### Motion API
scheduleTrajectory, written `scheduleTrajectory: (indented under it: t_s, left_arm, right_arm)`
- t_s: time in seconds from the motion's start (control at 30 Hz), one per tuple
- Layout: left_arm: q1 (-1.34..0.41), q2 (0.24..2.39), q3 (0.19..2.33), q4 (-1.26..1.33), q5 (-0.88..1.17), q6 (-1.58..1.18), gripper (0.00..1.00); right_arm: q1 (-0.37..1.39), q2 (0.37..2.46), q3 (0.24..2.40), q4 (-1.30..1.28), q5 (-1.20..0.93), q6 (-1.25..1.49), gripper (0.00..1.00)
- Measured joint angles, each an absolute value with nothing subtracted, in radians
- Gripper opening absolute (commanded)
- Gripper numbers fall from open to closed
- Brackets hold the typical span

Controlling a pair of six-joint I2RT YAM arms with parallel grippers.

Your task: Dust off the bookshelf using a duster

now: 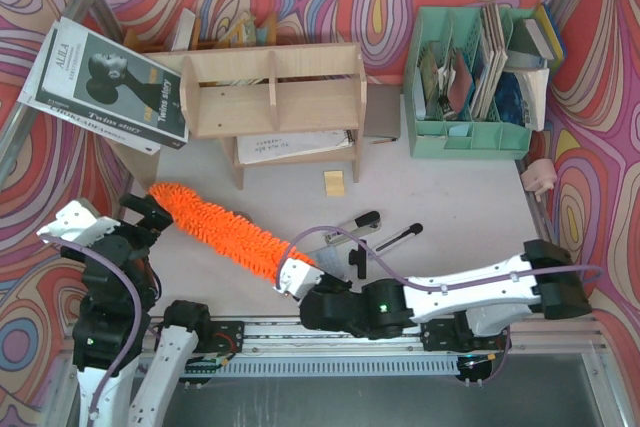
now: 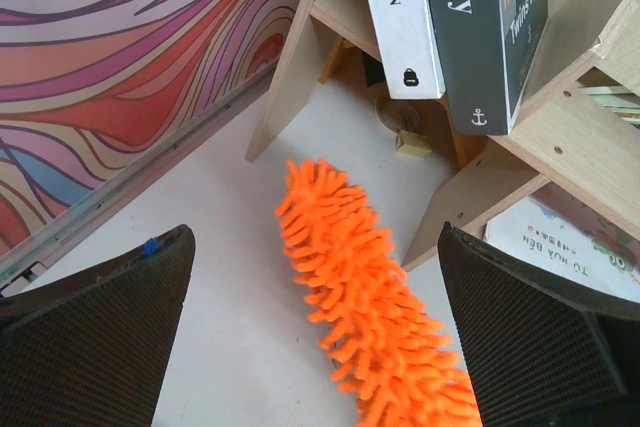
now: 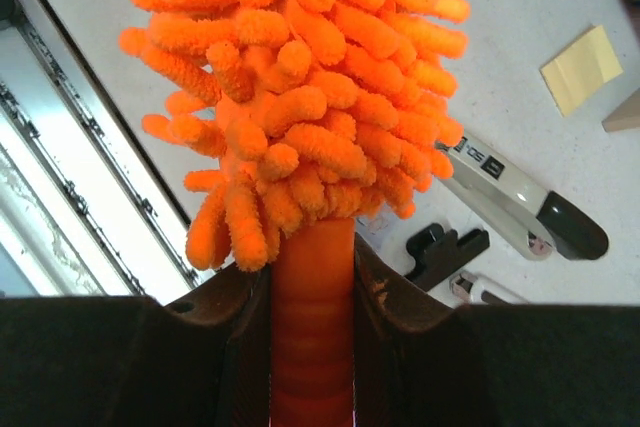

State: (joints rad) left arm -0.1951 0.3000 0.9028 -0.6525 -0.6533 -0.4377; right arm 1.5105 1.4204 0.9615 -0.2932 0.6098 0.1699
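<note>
The light plywood bookshelf [image 1: 270, 97] stands at the back of the table with books on and under it. The orange fluffy duster [image 1: 235, 232] lies slanted in front of it, its tip pointing to the shelf's left leg. My right gripper [image 1: 298, 282] is shut on the duster's orange handle [image 3: 312, 327] just below the fluff [image 3: 300, 77]. My left gripper [image 1: 150, 212] stands open over the duster's tip. In the left wrist view the duster [image 2: 370, 307] runs between the wide-apart fingers [image 2: 100, 337], touching neither, and the bookshelf's leg [image 2: 480, 187] is just beyond.
A mint-green file organiser [image 1: 470, 132] full of papers stands at the back right. A large black-and-white book [image 1: 105, 82] leans on the shelf's left side. A stapler [image 1: 340, 230], a black pen [image 1: 395, 240] and a yellow sticky note [image 1: 334, 183] lie mid-table. A pink object [image 1: 540, 175] sits at the right.
</note>
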Motion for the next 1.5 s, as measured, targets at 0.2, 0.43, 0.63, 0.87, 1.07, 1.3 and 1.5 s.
scheduleTrajectory:
  t_s: [0.2,0.43,0.63,0.87,1.07,1.3,1.5]
  left_arm:
    - [-0.194,0.299,0.901,-0.653,-0.669,-0.440,0.98]
    - [-0.192,0.267,0.895,-0.653,-0.702,-0.447,0.99]
    - [-0.191,0.263,0.894,-0.653,-0.712,-0.449,0.98]
    - [-0.191,0.269,0.894,-0.653,-0.708,-0.449,0.99]
    - [-0.191,0.288,0.894,-0.653,-0.692,-0.449,0.99]
    - [-0.190,0.302,0.894,-0.653,-0.665,-0.449,0.98]
    - [-0.190,0.303,0.894,-0.653,-0.652,-0.449,0.98]
  right_arm:
    - [1.556,1.238,0.937,-0.392,0.665,0.223,0.00]
    - [1.588,1.099,0.937,-0.453,0.751,0.264,0.00]
    - [1.591,1.039,0.931,-0.433,0.836,0.249,0.00]
    - [1.591,0.981,0.943,-0.350,1.045,0.245,0.00]
    - [1.562,1.016,1.079,-0.529,1.221,0.443,0.00]
    - [1.271,1.072,1.120,-0.630,1.212,0.513,0.00]
    - [1.096,1.115,1.114,-0.619,1.102,0.445,0.00]
